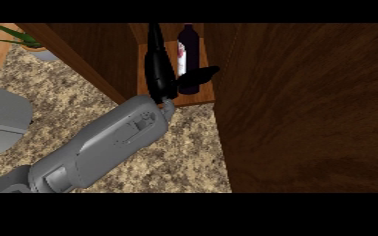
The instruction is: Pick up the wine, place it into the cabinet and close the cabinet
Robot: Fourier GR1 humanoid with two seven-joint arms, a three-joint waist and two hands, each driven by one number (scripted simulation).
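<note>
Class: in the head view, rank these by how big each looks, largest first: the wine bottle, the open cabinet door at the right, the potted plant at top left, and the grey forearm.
1. Cabinet door
2. Grey forearm; it is nearer the camera, so it looks enlarged
3. Wine bottle
4. Potted plant, cut off by the view's edge

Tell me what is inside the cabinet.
A dark wine bottle stands on the cabinet shelf, with the robot's hand reaching in beside it. The hand hides the shelf's left part.

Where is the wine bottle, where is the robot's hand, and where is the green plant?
wine bottle (189, 50): head view, on its dark body beside the label.
hand (160, 70): head view, on the black palm inside the cabinet.
green plant (22, 37): head view, on its leaves at the upper left.
</note>
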